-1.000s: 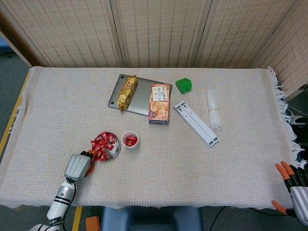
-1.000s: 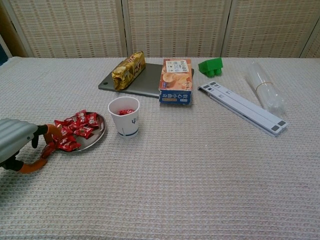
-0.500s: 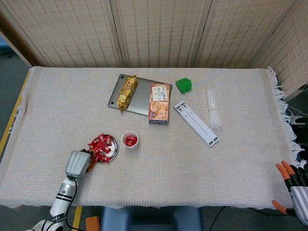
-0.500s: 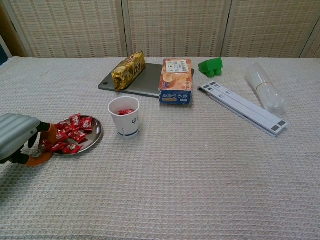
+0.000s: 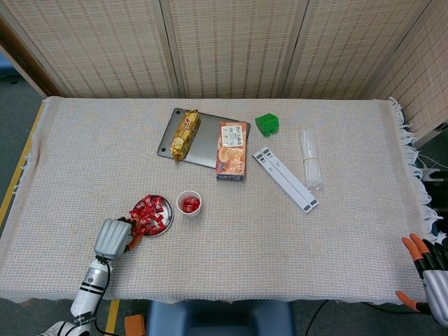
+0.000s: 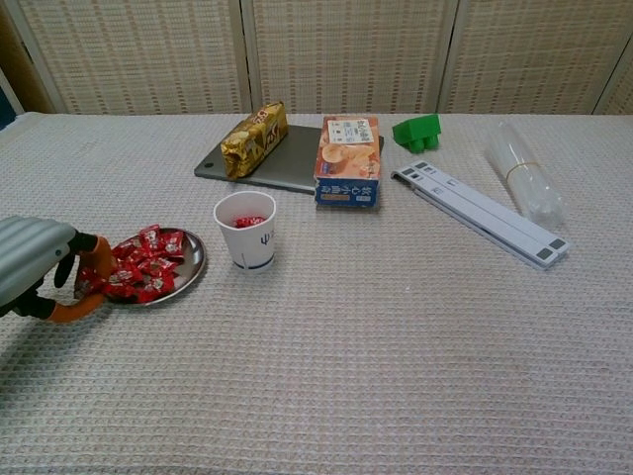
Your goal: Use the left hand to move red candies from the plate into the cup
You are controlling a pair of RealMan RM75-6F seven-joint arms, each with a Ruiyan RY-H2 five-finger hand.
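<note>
My left hand sits at the plate's near-left rim, fingers curled into the red candies; whether it pinches 1 I cannot tell; the paper cup stands just right of it; my right hand hangs spread off the table's near right corner.

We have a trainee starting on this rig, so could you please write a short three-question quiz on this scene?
1. True or false: the cup already holds red candy.
2. What lies on the grey slab: A) gold packet B) green block C) plastic sleeve?
3. Which hand reaches the plate?

Key: 1 true. 2 A. 3 The left hand, fingers at the candies; the right hand sits at the table's edge.
</note>
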